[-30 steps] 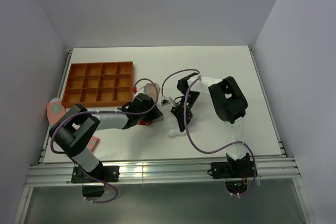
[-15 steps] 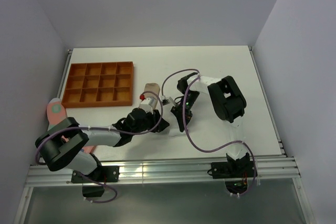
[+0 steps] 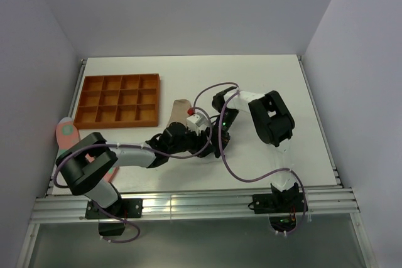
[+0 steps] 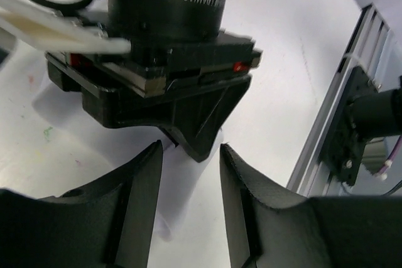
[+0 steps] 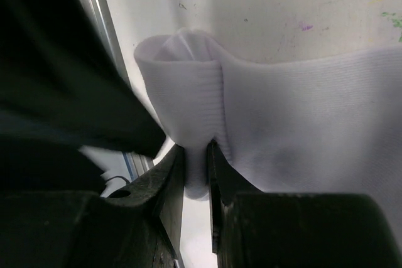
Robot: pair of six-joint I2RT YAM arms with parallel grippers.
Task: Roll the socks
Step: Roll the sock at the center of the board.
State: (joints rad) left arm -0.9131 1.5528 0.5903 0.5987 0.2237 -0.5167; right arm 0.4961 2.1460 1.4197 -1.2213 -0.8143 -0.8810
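My right gripper is shut on a fold of the white sock, whose end is curled into a small roll on the table. No black stripes show. In the top view the right gripper points down at the table middle and the white sock is mostly hidden under both grippers. My left gripper is open and empty, right beside it. In the left wrist view the left gripper faces the right gripper's black body, with white sock between its fingers. The beige sock lies flat behind them.
An orange compartment tray stands at the back left. A pinkish-red sock with a pale spot lies at the table's left edge, and another pink piece lies near the left arm. The metal rail runs along the near edge.
My left arm has swung right and forward, from beside the beige sock to right against the right gripper. The right gripper has stayed shut on the white sock, almost still.
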